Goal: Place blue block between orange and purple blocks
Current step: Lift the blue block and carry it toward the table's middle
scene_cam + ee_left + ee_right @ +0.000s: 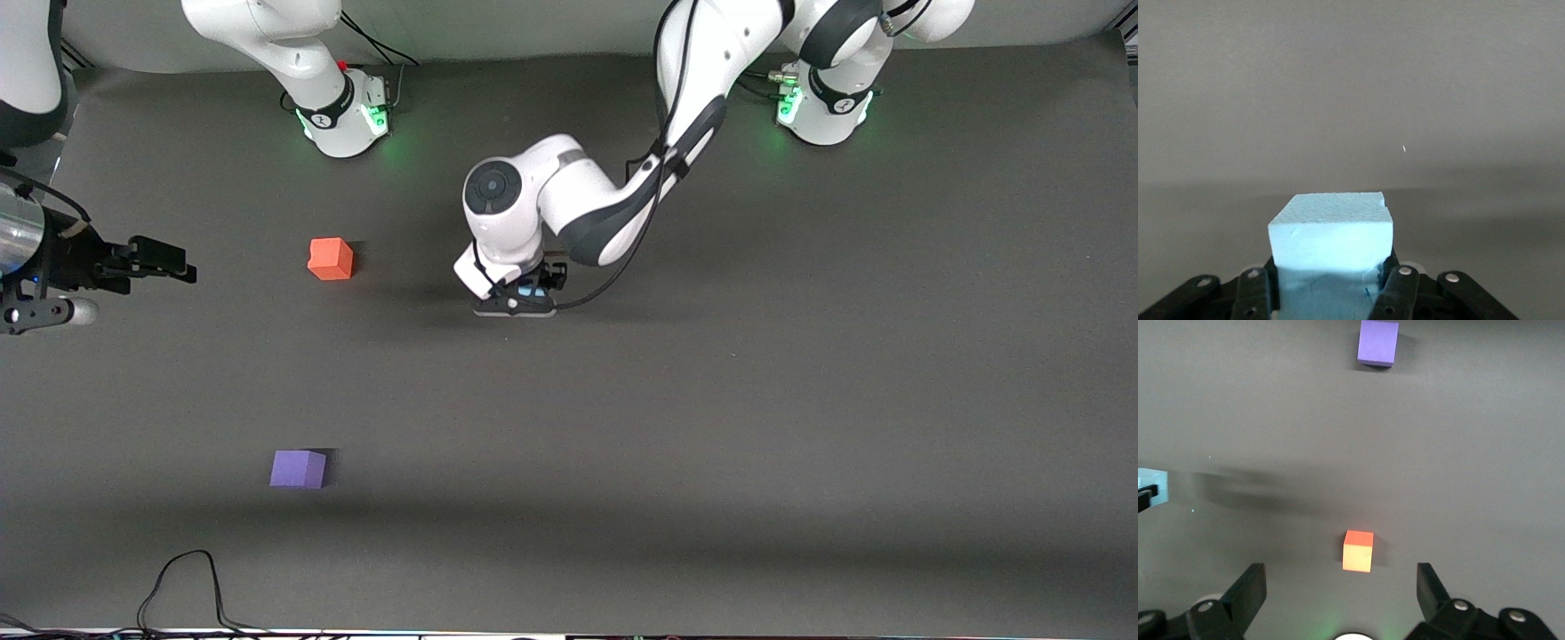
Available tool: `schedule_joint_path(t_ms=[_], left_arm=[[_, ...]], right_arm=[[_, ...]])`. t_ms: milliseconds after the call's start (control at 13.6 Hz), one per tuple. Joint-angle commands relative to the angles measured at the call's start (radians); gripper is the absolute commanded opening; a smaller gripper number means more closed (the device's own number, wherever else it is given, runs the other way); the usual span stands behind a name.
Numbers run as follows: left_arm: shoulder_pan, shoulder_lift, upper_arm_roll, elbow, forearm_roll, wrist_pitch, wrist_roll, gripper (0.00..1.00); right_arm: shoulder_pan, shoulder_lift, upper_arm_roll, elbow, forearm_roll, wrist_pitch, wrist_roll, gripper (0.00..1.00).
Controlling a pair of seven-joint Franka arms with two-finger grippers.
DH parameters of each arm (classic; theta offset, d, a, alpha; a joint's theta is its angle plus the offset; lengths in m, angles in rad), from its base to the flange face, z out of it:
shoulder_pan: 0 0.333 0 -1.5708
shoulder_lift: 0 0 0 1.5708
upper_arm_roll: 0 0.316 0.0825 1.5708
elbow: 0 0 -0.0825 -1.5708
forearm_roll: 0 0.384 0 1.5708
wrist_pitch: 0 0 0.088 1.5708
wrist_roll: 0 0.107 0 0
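My left gripper [532, 295] is shut on the light blue block [534, 290] low over the middle of the mat. In the left wrist view the block [1331, 230] sits between the fingers [1399, 288]. The orange block [330, 259] lies on the mat toward the right arm's end. The purple block [298, 468] lies nearer to the front camera than the orange one, well apart from it. My right gripper [174, 264] is open and empty, held above the right arm's end of the table. Its wrist view shows the orange block [1358, 551] and the purple block [1377, 342].
The dark grey mat [711, 400] covers the table. A black cable [182, 582] loops onto it at the front edge toward the right arm's end. The two arm bases [342, 116] [827, 111] stand along the edge farthest from the front camera.
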Motion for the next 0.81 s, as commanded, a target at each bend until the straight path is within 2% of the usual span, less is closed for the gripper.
schedule_joint_path(t_ms=[0, 147, 221, 294, 368, 441, 588, 735], left_arm=[[-0.02, 0.051, 0.018, 0.006, 0.049, 0.029, -0.054, 0.35], [-0.02, 0.091, 0.021, 0.003, 0.074, 0.062, -0.063, 0.35], [-0.02, 0.092, 0.021, -0.018, 0.078, 0.096, -0.063, 0.43], [-0.018, 0.092, 0.022, -0.027, 0.08, 0.11, -0.061, 0.59], [-0.017, 0.091, 0.022, -0.029, 0.08, 0.109, -0.058, 0.9], [-0.013, 0.089, 0.022, -0.029, 0.08, 0.107, -0.057, 1.0], [-0.01, 0.074, 0.022, -0.024, 0.077, 0.084, -0.058, 1.0], [-0.007, 0.019, 0.018, -0.01, 0.065, -0.007, -0.055, 1.0]], right_arm=[[-0.003, 0.047, 0.002, 0.023, 0.044, 0.027, -0.012, 1.0], [-0.001, 0.064, 0.004, 0.028, 0.063, 0.045, -0.011, 1.0], [-0.001, 0.076, 0.004, 0.037, 0.063, 0.047, -0.011, 1.0], [0.005, 0.09, 0.004, 0.045, 0.063, 0.048, -0.009, 1.0], [0.015, 0.095, 0.004, 0.048, 0.063, 0.051, -0.009, 1.0], [0.018, 0.096, 0.004, 0.059, 0.063, 0.051, -0.004, 1.0], [0.025, 0.102, 0.004, 0.065, 0.063, 0.051, -0.001, 1.0], [0.037, 0.102, 0.004, 0.066, 0.063, 0.051, 0.0, 1.0]])
